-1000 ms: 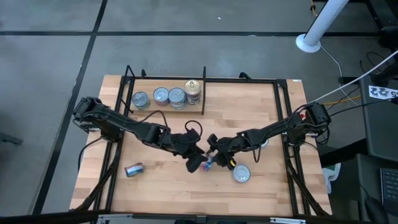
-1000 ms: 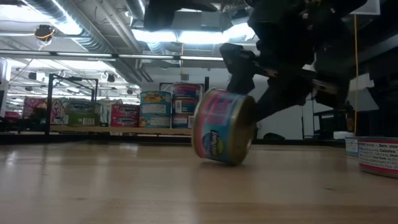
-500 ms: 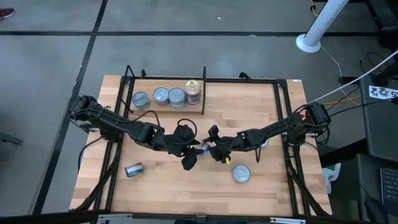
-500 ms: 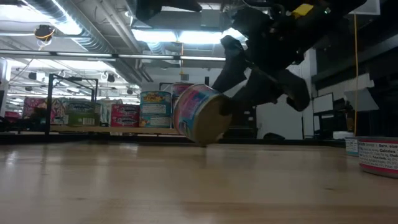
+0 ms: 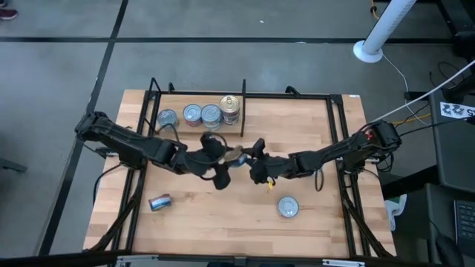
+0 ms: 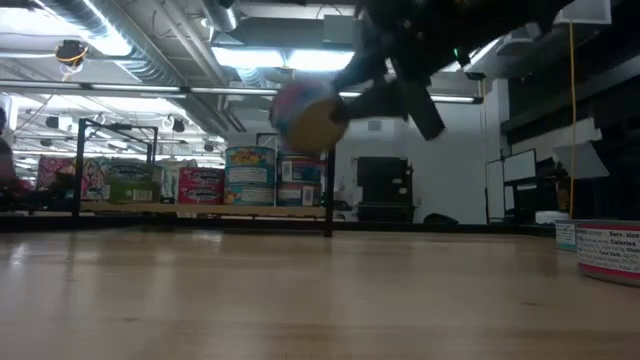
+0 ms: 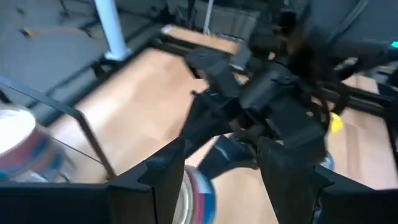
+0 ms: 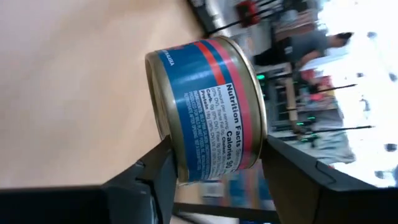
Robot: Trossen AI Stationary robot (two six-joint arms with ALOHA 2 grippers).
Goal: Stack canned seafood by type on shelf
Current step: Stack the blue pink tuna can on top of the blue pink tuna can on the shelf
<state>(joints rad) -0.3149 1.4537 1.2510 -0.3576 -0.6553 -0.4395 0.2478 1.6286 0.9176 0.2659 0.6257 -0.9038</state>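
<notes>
One tin of the canned seafood (image 5: 236, 153), round with a red-and-blue label (image 8: 208, 106), hangs in the air above the middle of the table. My left gripper (image 5: 225, 158) reaches it from the table's left and my right gripper (image 5: 250, 159) from the right, only the right one shut on it. The low view shows the tin (image 6: 305, 115) blurred and well above the wood. Along the far left stands a row of tins (image 5: 192, 113), the rightmost a stack with a pale gold top (image 5: 230, 108). My left gripper comes at the tin about level from the table's left. The tin shows low between its two fingers (image 7: 194, 198), which do not grip it. The tin is clear of the board. My right gripper pinches the tin between its two fingers, one finger (image 8: 163, 163) on each flat end, the labelled curved wall (image 8: 205, 124) facing the wrist camera. It comes slanting slightly down from the table's right. The tin is lifted clear, lying on its side.
A short black divider bar (image 5: 243, 107) stands right of the row. A tin lies on its side near the front left (image 5: 159, 202); another sits flat at front right (image 5: 288, 207), also seen as a tin (image 6: 608, 250) in the low view. Bare wood lies at far right.
Both grippers have risen and gone toward the table's far edge together, each wrist turning. The tin, which stood tilted with its rim on the wood, is now lifted well clear and turned about.
</notes>
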